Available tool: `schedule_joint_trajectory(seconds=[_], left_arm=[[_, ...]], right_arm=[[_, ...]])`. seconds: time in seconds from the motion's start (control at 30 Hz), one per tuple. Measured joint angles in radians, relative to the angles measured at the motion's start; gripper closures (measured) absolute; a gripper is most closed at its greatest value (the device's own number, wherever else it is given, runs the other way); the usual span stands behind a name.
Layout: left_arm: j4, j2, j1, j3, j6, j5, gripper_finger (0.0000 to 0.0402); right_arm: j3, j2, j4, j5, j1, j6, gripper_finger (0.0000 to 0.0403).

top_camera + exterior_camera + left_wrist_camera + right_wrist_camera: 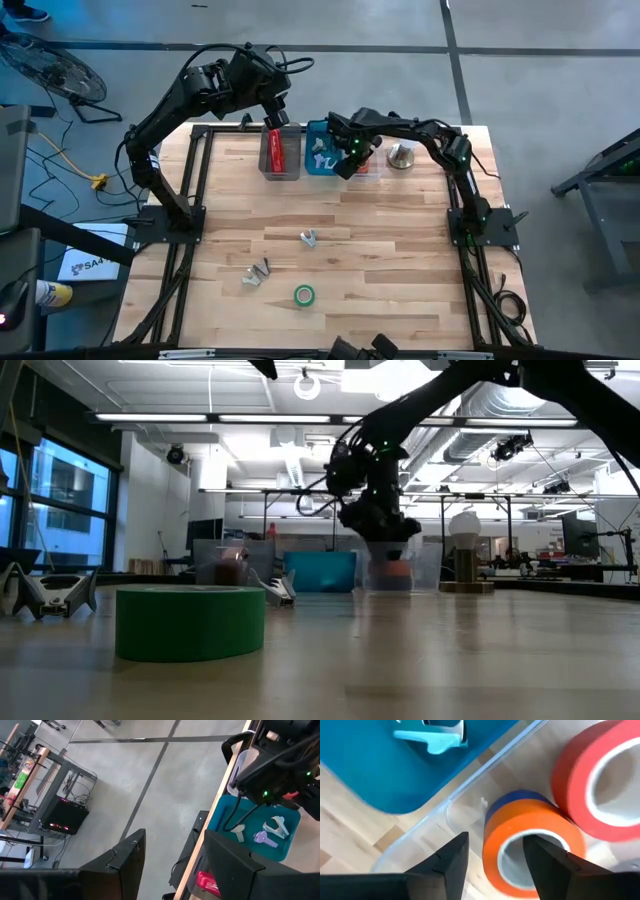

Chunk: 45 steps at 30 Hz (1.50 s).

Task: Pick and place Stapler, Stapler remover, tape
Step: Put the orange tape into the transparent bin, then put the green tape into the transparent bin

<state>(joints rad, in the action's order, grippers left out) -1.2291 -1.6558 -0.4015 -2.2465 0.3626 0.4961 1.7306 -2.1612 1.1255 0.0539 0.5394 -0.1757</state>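
Over the pale, planked wooden desk [400, 260], the right end effector [492, 852] hangs low inside the clear plastic bin [465, 790] at the far edge, its two dark, flat-faced fingers apart and holding nothing, with the near wall of a glossy orange ring of tape [535, 842] sitting between them, pale core showing; a blue roll [512, 797] peeks out beneath it and a wider red tape ring [600, 785] touches its side. Just beside that clear bin sits the teal plastic tray [322, 165], smooth-walled, holding small claw-shaped staple removers in teal [239, 831], lilac [264, 838] and white [278, 825]. The left end effector [172, 857] hovers over the far edge of the desk by the grey bin [280, 170], its broad black fingers spread wide and empty; the slim bright red stapler [274, 150] lies lengthwise in that grey bin. Out on the open desk, well apart from the bins, a green ring of tape [304, 295] lies flat near the front edge, a matte band with a hollow centre, and two silvery metal claw pieces [256, 273] rest near it, with another [309, 237] toward the middle
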Motion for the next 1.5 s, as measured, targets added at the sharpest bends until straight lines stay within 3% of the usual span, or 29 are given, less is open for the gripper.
schedule_joint_trajectory(seconds=[0.7, 1.5], left_arm=[[0.000, 0.000, 0.000, 0.000, -0.005, 0.003, 0.0204], [-0.067, 0.000, 0.003, 0.000, -0.136, -0.033, 0.0204]], right_arm=[[0.001, 0.169, 0.007, -0.041, 0.025, 0.034, 0.0221], [0.002, 0.452, -0.048, -0.071, 0.022, 0.098, 0.0221]])
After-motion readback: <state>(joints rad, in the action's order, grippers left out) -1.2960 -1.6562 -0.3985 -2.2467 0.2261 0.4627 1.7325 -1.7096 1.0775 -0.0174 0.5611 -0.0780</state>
